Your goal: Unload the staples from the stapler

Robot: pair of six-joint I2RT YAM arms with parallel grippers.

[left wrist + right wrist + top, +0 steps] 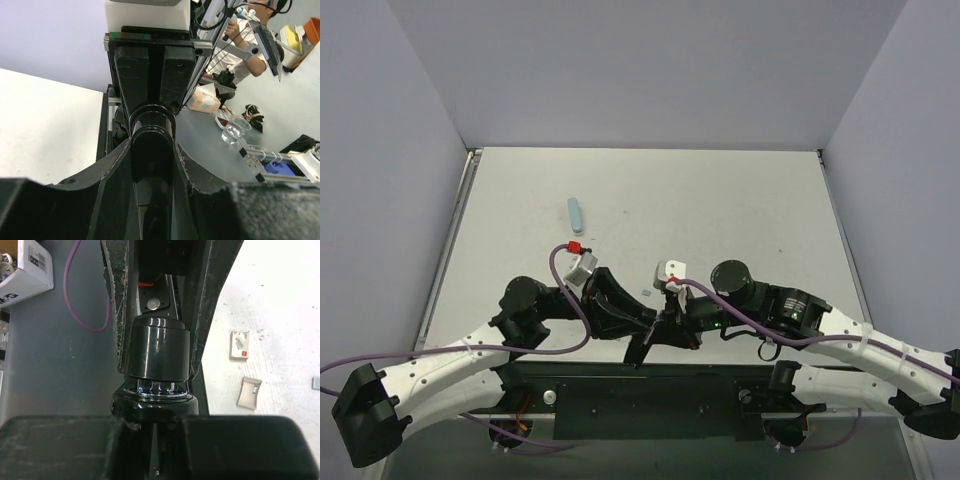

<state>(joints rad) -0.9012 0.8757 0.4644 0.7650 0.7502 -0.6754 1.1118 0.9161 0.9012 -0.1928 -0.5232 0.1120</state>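
Observation:
The black stapler [642, 346] is held off the table between my two grippers near the front edge. My left gripper [632, 322] is shut on it; in the left wrist view the glossy black body [152, 132] fills the gap between my fingers [107, 175]. My right gripper [676, 322] faces it from the right and is shut on the other end. In the right wrist view the rounded black end [156, 352] sits between the left gripper's fingers [116, 315]. No pale metal strip or staples show.
A pale blue bar [576, 214] lies farther back on the table [720, 200]. Small pale pieces lie on the table beside the grippers: one with a red mark [240, 344] and a curved one [249, 392]. A tiny grey bit [647, 292] lies near them.

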